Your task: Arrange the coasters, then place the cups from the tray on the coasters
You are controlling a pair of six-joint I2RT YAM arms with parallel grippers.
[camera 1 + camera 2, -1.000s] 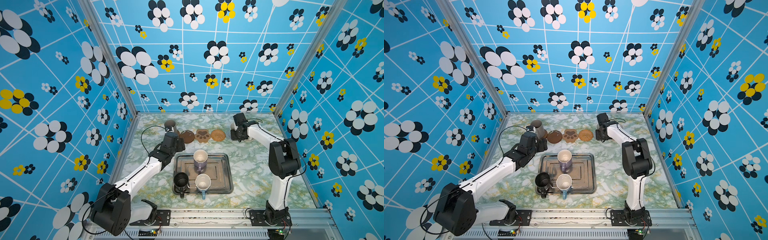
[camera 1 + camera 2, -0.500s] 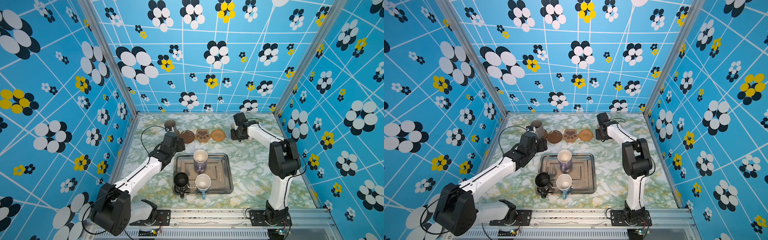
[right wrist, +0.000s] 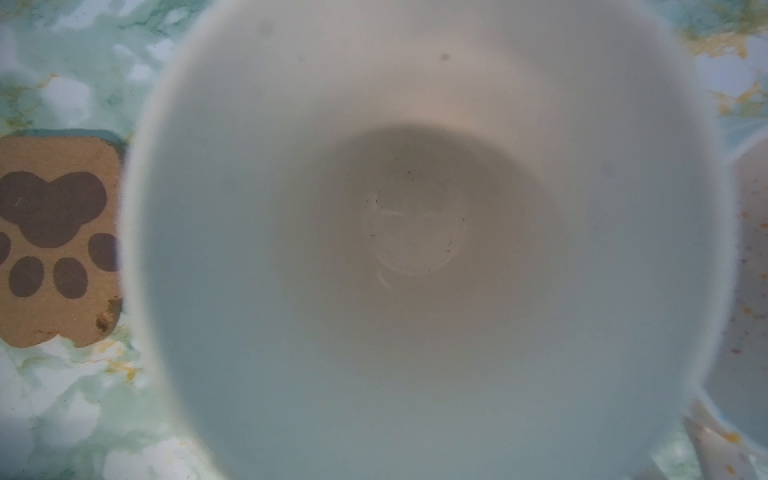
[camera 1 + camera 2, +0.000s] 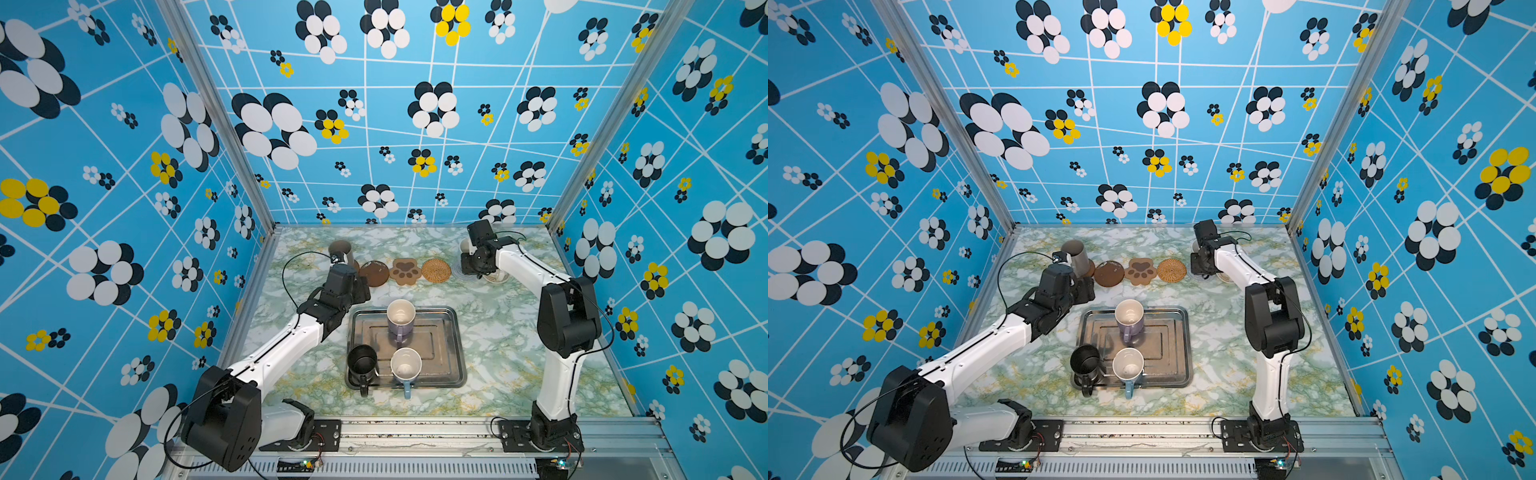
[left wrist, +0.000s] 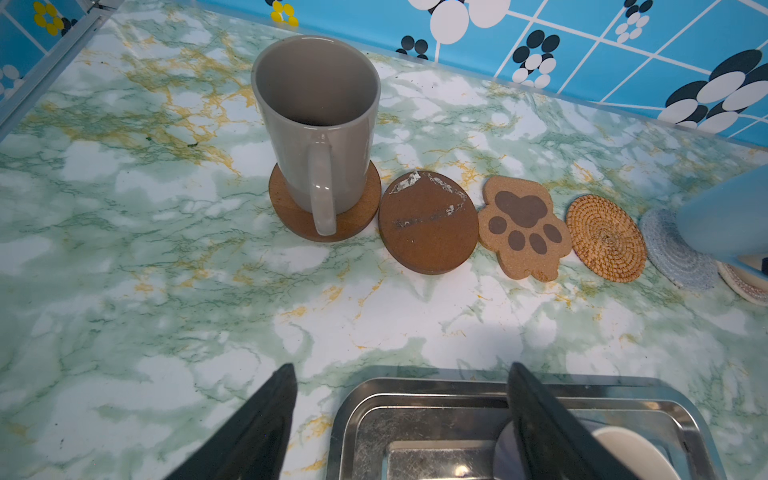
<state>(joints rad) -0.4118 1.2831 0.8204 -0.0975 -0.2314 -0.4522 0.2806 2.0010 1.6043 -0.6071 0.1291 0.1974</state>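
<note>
Since a cup can only be lifted out standing, three are found upright on the tray [image 4: 459,345], nearest the arm bases: a black mug [image 4: 362,361], a blue mug [image 4: 406,365] beside it, and a lavender mug [image 4: 400,320] behind them, all with handles turned to the near side. Over the tray's far left corner the left gripper [image 5: 400,370] is held with its jaws spread wide and empty, presumably so that the lavender mug can be taken next.

Beyond, six coasters are laid in one row across the table [image 5: 166,291], so that each cup is given its own: a disc [image 5: 291,212], a second disc [image 5: 428,224], a paw [image 5: 521,228], a rattan mat [image 5: 606,239], a pale mat [image 5: 669,257] and a last pale mat [image 5: 744,286]. The first disc is taken by the grey cup [image 5: 316,124]; the second disc, paw and rattan mat are bare.

At the row's right end the right gripper [image 4: 473,266] is lowered over the pale mat, jaws nearly closed, apparently pinched on a second blue mug [image 5: 727,212] so that it can be seated squarely; the fingers are hidden. What seems a cream mug [image 3: 754,257] is glimpsed beside it. Six cups are counted, if that one is read rightly.
</note>
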